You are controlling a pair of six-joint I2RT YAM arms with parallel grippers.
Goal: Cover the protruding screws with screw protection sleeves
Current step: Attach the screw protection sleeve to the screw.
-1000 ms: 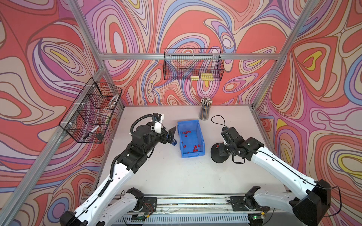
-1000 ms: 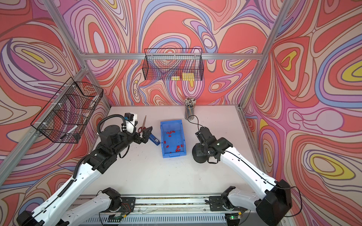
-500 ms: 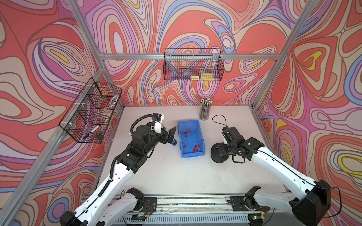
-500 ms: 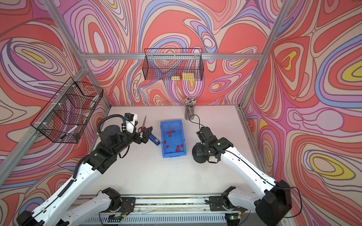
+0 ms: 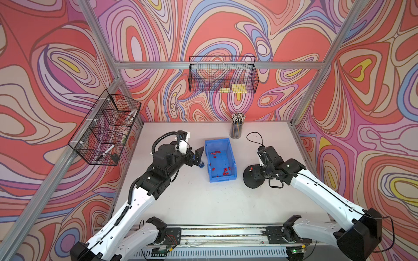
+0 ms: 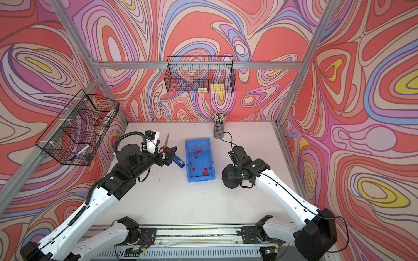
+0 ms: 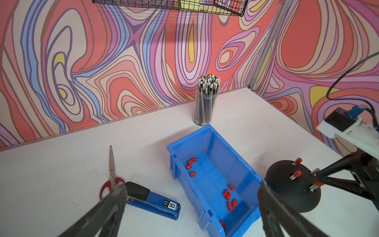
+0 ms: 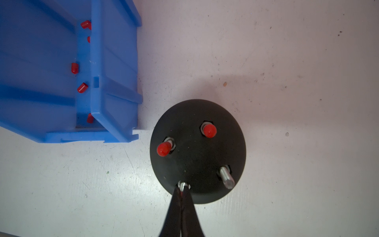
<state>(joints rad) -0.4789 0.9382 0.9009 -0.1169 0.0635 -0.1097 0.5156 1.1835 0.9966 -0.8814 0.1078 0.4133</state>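
Nothing much has moved since a second ago. The left claw [image 7: 191,185] hangs wide apart near the blue box [image 7: 229,151] of loose red caps [image 7: 228,196]. On the black base [image 8: 196,156] stand four screws [image 8: 226,179]: two wear caps, one is bare. The right claw [image 8: 183,189] is pinched tight on a red cap, fitting it onto the third. Next, I think, it must push straight down, then let go.

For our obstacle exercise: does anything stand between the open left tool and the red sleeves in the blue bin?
Only the bin's side wall stands between the left tool and the sleeves; from above, nothing does. A stapler lies near that wall.
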